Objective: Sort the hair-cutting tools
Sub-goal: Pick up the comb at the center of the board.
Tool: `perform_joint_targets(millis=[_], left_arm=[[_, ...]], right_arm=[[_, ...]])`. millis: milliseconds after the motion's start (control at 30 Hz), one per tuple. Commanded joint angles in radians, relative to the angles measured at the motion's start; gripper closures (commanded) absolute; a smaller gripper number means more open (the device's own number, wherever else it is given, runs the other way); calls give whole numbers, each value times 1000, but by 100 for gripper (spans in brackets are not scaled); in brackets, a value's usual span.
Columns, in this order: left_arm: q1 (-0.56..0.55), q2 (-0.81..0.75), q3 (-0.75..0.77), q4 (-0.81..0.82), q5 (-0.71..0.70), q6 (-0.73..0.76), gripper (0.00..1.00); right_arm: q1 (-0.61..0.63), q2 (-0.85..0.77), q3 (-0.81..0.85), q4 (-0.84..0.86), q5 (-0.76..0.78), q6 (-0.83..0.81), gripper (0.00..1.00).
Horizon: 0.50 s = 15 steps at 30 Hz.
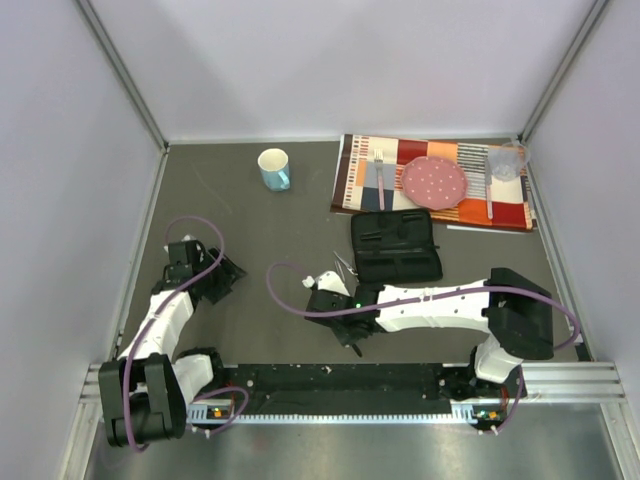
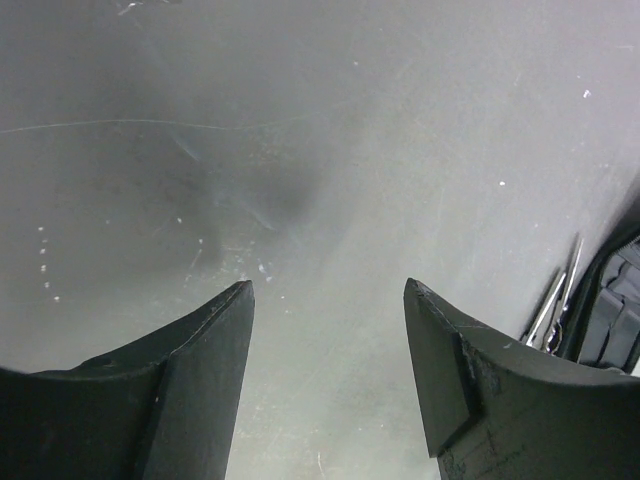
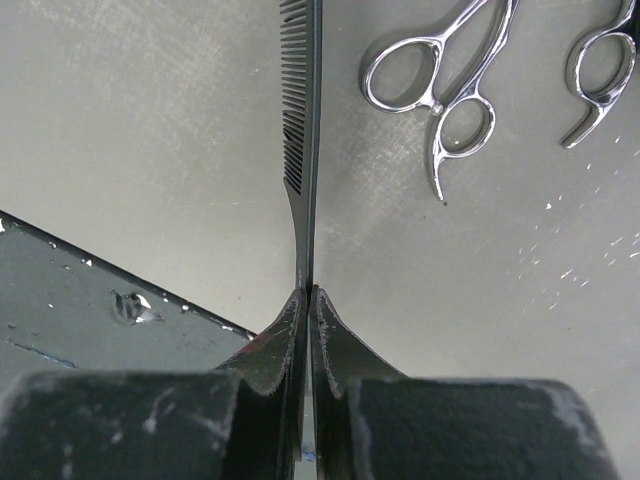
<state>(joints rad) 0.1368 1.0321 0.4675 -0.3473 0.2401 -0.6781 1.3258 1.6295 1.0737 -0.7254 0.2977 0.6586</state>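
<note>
Grey tabletop [image 3: 150,150] is spreading beneath us; we are clamping the right gripper [image 3: 308,300] tight on the handled comb [image 3: 303,150] by its slim tail, beside the scissors [image 3: 440,90]. We are judging it light, stiff and slippery. Our left gripper [image 2: 328,300] is gaping empty.

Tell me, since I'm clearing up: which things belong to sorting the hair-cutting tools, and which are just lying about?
Job: black comb, in the right pincer; silver scissors; second scissors; black case.
Lying about: blue mug, placemat, pink plate, fork, clear cup.
</note>
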Motion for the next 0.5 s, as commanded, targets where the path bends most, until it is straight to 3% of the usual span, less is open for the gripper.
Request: perform_joint_targets(millis=[0, 467], left_arm=[[6, -21, -10, 57, 59, 5, 33], [4, -14, -27, 87, 110, 5, 34]], right_arm=[[0, -17, 22, 7, 38, -10, 100], [-63, -3, -14, 72, 83, -34, 100]])
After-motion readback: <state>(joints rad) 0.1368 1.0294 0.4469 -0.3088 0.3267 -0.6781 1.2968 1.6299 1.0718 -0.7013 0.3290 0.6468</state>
